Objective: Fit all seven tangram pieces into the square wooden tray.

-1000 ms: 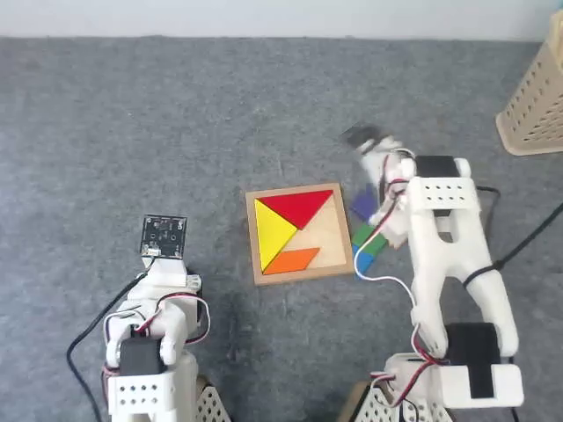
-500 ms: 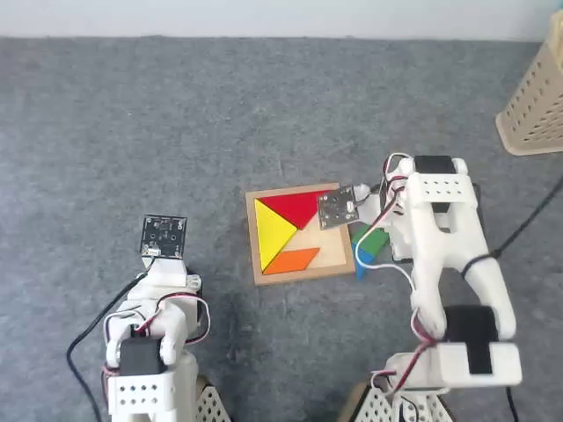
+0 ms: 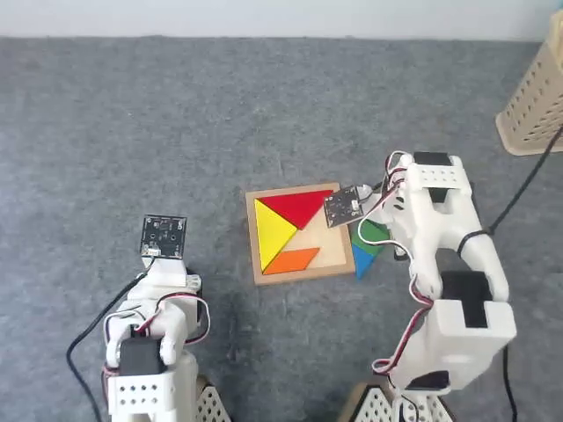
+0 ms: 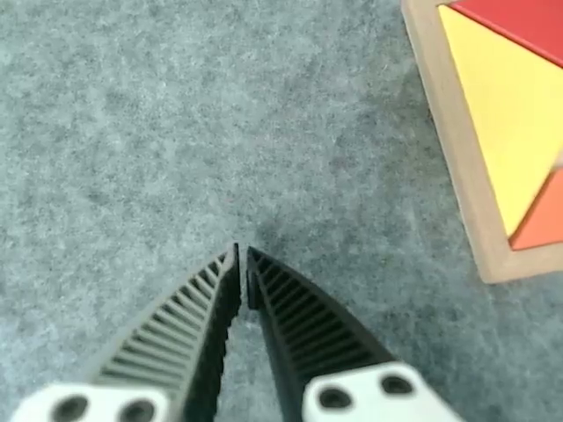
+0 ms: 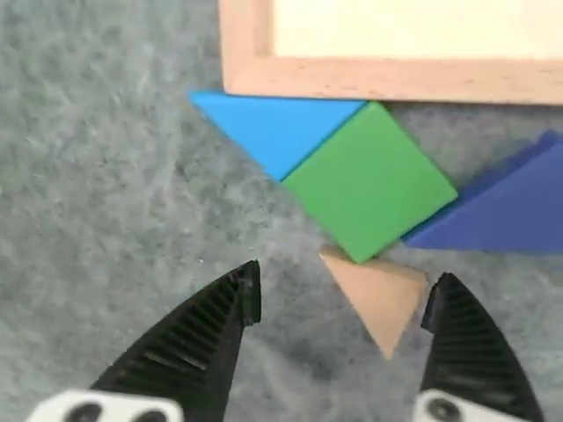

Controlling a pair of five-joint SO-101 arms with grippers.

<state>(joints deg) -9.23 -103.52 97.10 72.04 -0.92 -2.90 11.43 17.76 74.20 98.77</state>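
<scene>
Right wrist view: right fingers (image 5: 220, 325) apart, tan triangle (image 5: 380, 294) between, purple piece (image 5: 501, 207) cut off; left fingers (image 4: 299, 316) together.

Left arm (image 3: 151, 330) sat folded close over its base at the lower left of the high view, wrist directed away from the base; left gripper (image 4: 243, 255) aimed downward; its ribbed black fingers (image 4: 198, 308) were brought together tip to tip, nothing between them. Right arm (image 3: 444, 233) stood extended forward from its base at the lower right, white links stacked in line; its wrist was turned in toward the left arm's side; wrist camera board (image 3: 343, 208) faced up; right gripper (image 5: 347, 277) pointed down, jaws spread wide, the two tips well apart, gripping nothing.
</scene>
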